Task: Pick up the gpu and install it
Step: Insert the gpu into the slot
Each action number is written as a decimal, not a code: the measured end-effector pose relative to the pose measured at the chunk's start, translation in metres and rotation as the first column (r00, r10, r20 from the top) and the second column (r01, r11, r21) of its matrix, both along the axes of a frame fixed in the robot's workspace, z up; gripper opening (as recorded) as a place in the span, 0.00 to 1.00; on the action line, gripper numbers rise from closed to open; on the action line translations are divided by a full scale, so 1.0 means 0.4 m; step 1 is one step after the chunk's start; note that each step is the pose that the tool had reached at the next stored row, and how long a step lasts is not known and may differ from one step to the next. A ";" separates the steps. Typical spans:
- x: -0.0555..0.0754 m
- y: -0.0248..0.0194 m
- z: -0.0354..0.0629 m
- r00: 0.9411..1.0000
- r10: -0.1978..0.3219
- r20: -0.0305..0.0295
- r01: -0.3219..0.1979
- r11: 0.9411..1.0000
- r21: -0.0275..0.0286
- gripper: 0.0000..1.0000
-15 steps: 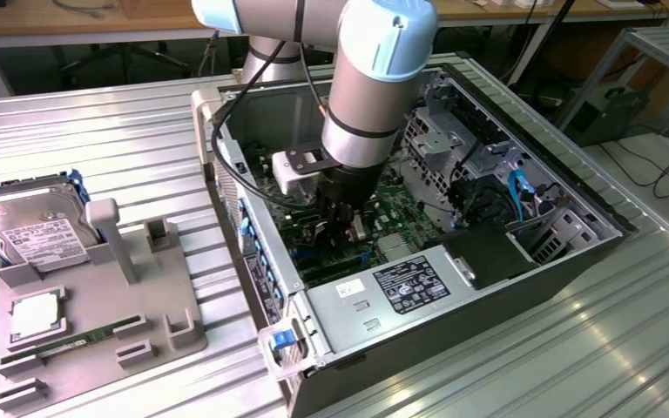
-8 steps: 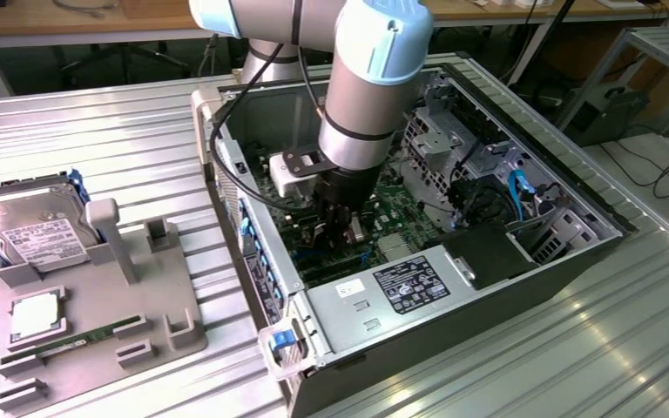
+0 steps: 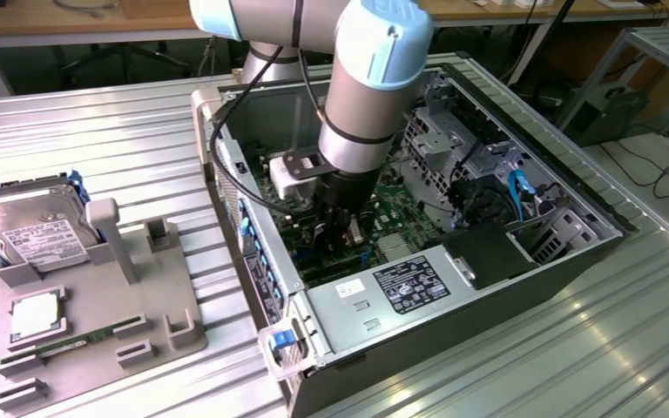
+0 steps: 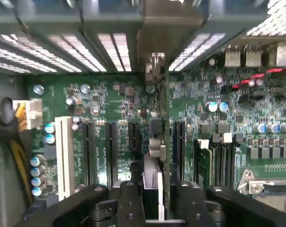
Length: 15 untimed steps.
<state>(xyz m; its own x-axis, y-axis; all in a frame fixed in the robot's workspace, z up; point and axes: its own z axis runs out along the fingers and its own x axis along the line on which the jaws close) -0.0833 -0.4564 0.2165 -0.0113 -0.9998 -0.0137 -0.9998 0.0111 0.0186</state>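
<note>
arm (image 3: 364, 96): being reached down into the open computer case (image 3: 567, 261), wrist and gripper (image 3: 341, 228) sitting low over the motherboard (image 3: 399, 218)
gripper, wrist view (image 4: 153, 201): black fingers (image 4: 129, 208) being held clamped together on the gpu (image 4: 158, 142), one each side of the card
gpu: being held edge-on and upright between the fingers, running away toward the rear wall of the case; its silver end bracket (image 4: 155, 66) is being seen at the far end, near the slotted back panel
gpu position: being hung just over the motherboard among the black expansion slots (image 4: 111, 151); whether the card edge is seated in a slot cannot be told
white slot (image 4: 64, 158): lying alongside the black ones, well apart from the card
case: lying on its side on the ribbed metal table (image 3: 102, 139), side panel off
power supply (image 3: 399, 292): being seen at the near end of the case, labelled
grey fixture (image 3: 102, 322): sitting on the table at the exterior view's left, well apart from the case
hard drive (image 3: 32, 235): being held in the fixture
memory stick (image 3: 79, 338): lying in a fixture groove
</note>
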 end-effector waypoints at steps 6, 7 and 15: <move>0.000 0.000 0.033 1.000 0.000 0.003 0.000 1.000 -0.001 0.35; 0.000 0.000 0.041 1.000 0.000 0.003 0.000 1.000 -0.001 0.35; 0.000 0.000 0.113 1.000 0.000 0.009 0.000 1.000 -0.001 0.35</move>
